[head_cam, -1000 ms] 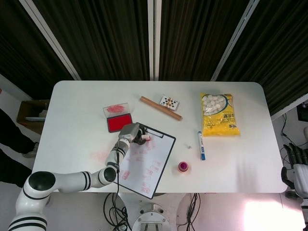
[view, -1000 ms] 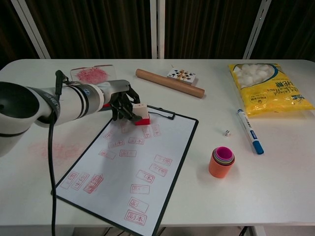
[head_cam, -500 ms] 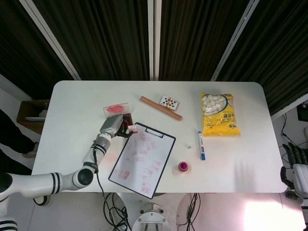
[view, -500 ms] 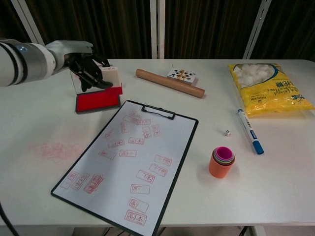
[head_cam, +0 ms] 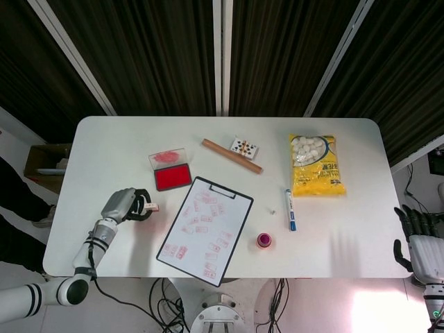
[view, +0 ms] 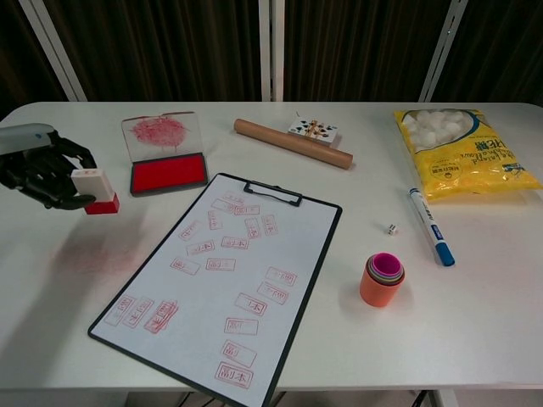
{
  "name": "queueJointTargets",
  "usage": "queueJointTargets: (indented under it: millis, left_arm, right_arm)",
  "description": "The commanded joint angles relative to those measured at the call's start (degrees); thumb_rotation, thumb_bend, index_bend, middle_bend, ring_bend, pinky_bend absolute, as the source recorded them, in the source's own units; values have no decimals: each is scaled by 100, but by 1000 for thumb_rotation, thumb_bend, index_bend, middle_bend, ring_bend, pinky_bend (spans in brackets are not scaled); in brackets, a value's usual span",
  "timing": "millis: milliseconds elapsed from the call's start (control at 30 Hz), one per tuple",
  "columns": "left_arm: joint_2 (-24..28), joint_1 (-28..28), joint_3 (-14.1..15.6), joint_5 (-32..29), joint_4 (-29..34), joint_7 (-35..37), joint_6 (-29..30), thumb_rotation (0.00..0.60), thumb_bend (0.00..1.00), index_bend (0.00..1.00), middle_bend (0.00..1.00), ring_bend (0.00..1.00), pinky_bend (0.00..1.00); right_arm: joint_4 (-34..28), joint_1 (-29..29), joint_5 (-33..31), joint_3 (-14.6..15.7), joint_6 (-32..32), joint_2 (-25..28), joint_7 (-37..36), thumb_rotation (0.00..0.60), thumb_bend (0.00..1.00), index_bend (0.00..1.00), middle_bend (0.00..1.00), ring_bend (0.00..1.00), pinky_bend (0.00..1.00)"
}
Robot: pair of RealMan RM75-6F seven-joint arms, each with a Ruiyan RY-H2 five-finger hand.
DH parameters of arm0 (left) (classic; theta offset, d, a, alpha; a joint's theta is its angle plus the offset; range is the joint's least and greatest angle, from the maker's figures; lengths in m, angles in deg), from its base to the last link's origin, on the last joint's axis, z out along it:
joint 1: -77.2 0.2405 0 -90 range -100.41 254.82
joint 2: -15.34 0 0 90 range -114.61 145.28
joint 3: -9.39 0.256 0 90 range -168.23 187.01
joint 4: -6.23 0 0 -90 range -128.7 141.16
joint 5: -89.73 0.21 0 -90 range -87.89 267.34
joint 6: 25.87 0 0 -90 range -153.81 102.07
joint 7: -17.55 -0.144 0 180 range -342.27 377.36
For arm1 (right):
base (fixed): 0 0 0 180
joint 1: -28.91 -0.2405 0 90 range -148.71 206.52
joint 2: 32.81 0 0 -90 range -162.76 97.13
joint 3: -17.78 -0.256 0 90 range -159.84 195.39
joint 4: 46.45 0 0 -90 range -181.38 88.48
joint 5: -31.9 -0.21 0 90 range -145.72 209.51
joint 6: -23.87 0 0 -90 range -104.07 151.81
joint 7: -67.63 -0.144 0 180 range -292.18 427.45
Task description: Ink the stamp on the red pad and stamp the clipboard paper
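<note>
**Stamp held at the left side of the desk**

Stamp point(view: 96, 190) sits in your left robot hand point(view: 42, 165), with the dark fingers point(view: 51, 197) wrapped round its white top. Its red bottom points down, low over the desk point(view: 475, 322); you cannot tell if it touches. From the clipboard, the stamp is at about 9 o'clock, well apart from it.

Your red pad point(view: 168, 174) lies open at about 11 o'clock from the clipboard point(view: 222, 282), just beside its top corner. The clear lid point(view: 160, 136) stands up behind the pad, with red smears on it. The paper point(view: 254, 288) on the clipboard has many red stamp marks all over it. A faint red smudge point(view: 92, 257) is on the desk, just below the stamp.

Your right robot hand point(head_cam: 416, 239) is off the desk edge at 3 o'clock, holding nothing, fingers a bit apart.

At 12 o'clock lie a wooden stick point(view: 291, 142) and some cards point(view: 312, 129). At 2 o'clock is a yellow bag point(view: 464, 153). A blue pen point(view: 430, 226), a tiny die point(view: 391, 228) and some stacked cups point(view: 383, 279) are at 3 o'clock.
</note>
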Motion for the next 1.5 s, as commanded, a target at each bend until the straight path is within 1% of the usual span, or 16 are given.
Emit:
queueJointTargets:
  millis: [33,167,367,1000,1200,1500]
  left_arm:
    - [-133,225,246,586,-409,577,-115,600,446,712,715,644,569]
    - [-311,231,349,871,-737,608,-194,600,444,706,710,633,562]
    - [-514,324,367,950,-993,581,-145,600,444,705,709,632,562]
    - [-644,448,256,1191,-1458,1121,-271,600,442,641,668,584,561]
    - [-713,465,271,1296,-1626,1277,-332,600,442,630,635,565,561]
    - [-717,482,279,1476,-1720,1440,-325,600,441,580,576,512,568]
  right_arm:
    - [-13,11,-22,5,6,-6,30,600,567,0,0,0,0]
    - [-8,40,-31,11,49,-6,55,600,566,0,0,0,0]
    - [41,68,-44,11,87,4,26,600,566,0,0,0,0]
    - [11,56,-60,17,60,-19,122,600,567,0,0,0,0]
    - [-8,57,-62,19,60,-18,147,600,566,0,0,0,0]
    - [-28,48,-73,16,46,-19,192,600,566,0,0,0,0]
